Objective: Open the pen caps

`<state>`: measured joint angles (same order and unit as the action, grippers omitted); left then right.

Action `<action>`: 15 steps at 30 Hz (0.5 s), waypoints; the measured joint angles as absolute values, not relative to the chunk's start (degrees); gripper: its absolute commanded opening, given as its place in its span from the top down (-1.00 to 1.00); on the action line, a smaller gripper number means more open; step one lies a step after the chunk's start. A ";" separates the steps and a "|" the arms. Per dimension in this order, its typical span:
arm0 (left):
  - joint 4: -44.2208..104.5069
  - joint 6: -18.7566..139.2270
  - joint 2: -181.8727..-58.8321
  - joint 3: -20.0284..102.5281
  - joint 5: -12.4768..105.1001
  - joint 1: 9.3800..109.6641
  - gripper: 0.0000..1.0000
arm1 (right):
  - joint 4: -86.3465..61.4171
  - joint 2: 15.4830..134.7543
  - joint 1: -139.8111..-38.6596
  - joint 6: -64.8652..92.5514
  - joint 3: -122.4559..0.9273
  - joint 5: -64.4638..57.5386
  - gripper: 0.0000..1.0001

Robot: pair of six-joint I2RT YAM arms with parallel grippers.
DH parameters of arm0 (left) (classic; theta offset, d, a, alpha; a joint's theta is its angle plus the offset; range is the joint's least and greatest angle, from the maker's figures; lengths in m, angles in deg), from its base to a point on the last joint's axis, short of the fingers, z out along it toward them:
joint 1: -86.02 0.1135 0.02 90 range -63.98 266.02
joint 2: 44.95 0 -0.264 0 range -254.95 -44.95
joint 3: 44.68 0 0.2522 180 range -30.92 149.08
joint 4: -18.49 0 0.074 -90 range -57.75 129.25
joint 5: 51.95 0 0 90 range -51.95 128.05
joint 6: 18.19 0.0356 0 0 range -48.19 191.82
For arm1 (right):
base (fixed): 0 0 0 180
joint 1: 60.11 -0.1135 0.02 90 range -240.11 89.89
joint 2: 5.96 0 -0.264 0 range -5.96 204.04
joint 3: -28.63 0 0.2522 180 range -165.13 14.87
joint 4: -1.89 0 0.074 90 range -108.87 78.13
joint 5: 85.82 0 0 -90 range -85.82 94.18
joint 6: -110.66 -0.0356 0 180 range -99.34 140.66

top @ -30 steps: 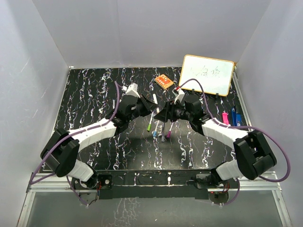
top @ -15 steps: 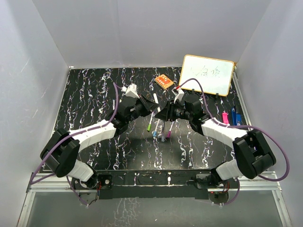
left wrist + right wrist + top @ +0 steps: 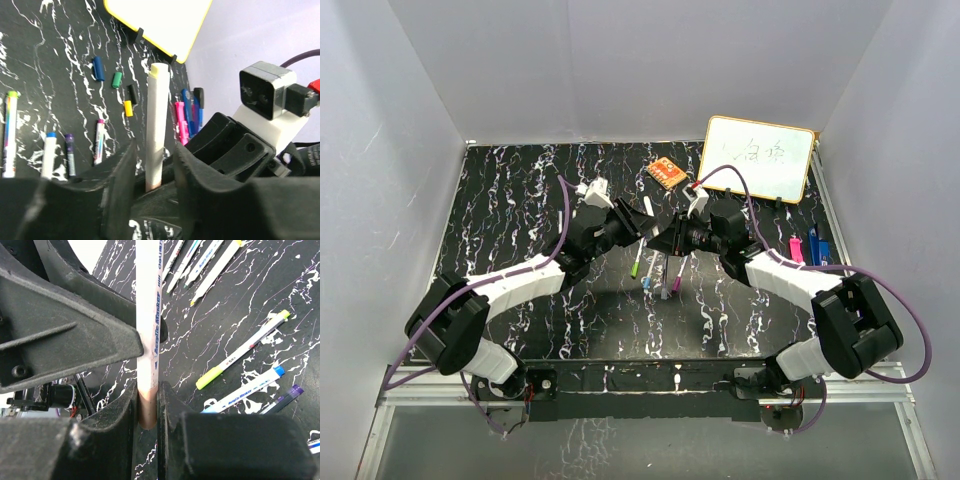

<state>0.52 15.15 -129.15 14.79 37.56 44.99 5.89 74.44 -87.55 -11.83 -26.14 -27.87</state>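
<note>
Two end effectors meet over the middle of the table.

- Right end effector [image 3: 147, 401]: pressed together on the brownish end [image 3: 147, 414] of a white marker [image 3: 157, 125]. Cannot tell whether that end is a cap or only a plug.
- Left end effector [image 3: 155, 160]: spread a little. Its own view shows a sliver of gap on each side of the barrel, so it looks loose rather than pinching.
- The marker is held off the table, with its pale yellow tip pointing up.

Outward:
- Four loose caps lie toward the far right corner, just in front of the whiteboard [image 3: 758, 157]: blue cap [image 3: 98, 68], green cap [image 3: 116, 79], black cap [image 3: 131, 91], yellow cap [image 3: 128, 107].
- Nearer the middle, side by side: green-tipped marker [image 3: 10, 135], blue-capped marker [image 3: 50, 152], purple-capped marker [image 3: 69, 150], magenta-tipped marker [image 3: 99, 142]. These look capped.

Judgement:
- The task is roughly midway.
- The step in hand reads as a grip change on the lifted marker.
- If the brownish end is the cap, the next move needs the left to close on the barrel. The two should then pull apart straight along the barrel's line.
- A skewed pull risks the thin barrel slipping out.
</note>
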 measured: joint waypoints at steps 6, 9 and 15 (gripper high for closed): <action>-1.01 15.19 -129.15 13.72 38.50 44.99 0.12 | 5.78 74.44 -87.59 -11.35 -26.14 -27.87 1.00; -1.84 15.28 -129.15 13.61 38.74 44.99 0.12 | 5.45 74.44 -87.62 -10.96 -26.14 -27.94 1.00; -2.43 15.98 -129.17 13.64 38.74 45.01 0.11 | 5.06 74.42 -87.62 -10.54 -26.14 -28.79 1.00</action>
